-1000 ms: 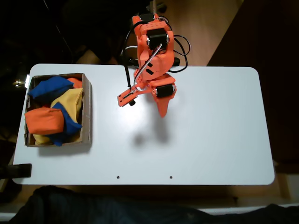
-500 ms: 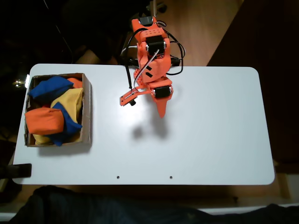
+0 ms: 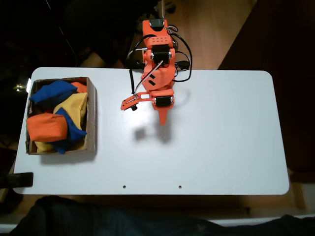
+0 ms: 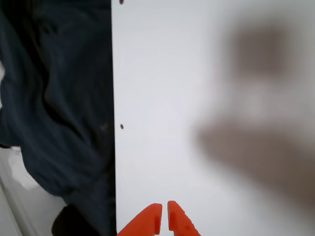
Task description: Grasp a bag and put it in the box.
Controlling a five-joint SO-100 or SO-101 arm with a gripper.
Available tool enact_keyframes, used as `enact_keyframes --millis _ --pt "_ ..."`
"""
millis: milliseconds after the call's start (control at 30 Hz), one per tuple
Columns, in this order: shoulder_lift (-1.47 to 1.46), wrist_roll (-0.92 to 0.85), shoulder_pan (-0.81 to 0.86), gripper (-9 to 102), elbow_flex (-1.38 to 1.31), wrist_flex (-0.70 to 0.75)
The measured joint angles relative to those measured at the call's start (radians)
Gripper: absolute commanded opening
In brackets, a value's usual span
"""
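An orange bag (image 3: pixel 46 127) lies in the brown cardboard box (image 3: pixel 91 118) at the table's left end in the fixed view, among blue and yellow bags; a second orange bag (image 3: pixel 80 87) peeks out at the box's back. My orange gripper (image 3: pixel 162 119) hangs over the middle of the white table, far right of the box, pointing toward the front edge. In the wrist view its two orange fingertips (image 4: pixel 150 222) sit nearly together at the bottom edge, with nothing between them. The gripper (image 4: pixel 164 218) is shut and empty.
The white table (image 3: pixel 221 137) has rounded corners and two small holes near its front edge. Dark cloth (image 4: pixel 59 108) lies beyond the table edge in the wrist view. The arm's base and cables (image 3: pixel 157 39) stand at the table's back edge.
The arm has come down closer to the table, and the gripper tip has shifted slightly left in the fixed view. The bags in the box have not moved.
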Motion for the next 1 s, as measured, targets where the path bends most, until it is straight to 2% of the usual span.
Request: enact_keyframes --millis 433,1000 --pt "0.187 -0.046 0.038 0 0.161 0.009" --pt "0.206 -0.043 0.035 0 0.242 0.052"
